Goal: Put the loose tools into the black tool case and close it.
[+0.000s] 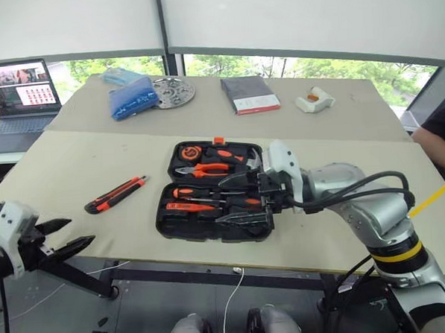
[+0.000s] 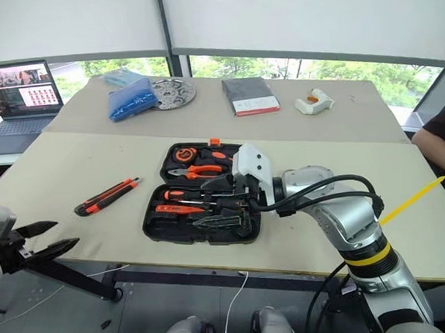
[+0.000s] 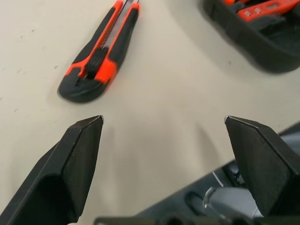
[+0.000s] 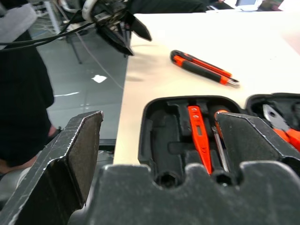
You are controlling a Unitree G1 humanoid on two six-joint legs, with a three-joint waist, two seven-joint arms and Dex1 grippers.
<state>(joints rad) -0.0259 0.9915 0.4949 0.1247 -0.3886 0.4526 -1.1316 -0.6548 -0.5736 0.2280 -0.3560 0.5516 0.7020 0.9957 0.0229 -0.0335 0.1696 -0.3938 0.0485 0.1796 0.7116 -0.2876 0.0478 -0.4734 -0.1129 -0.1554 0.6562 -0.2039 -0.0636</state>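
An office-like lab: laptop on a side desk, big blinded windows.

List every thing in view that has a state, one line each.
black tool case: open, lying flat on the table, tools in its recesses.
utility knife: loose on the table, outside the case.
laptop: lid open, screen lit.
left gripper: jaws open, holding nothing.
right gripper: jaws open over the case, holding nothing.

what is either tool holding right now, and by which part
Nothing is held. The left tool is open over the table, near the table's edge, apart from the utility knife. The right tool is open over the black tool case.
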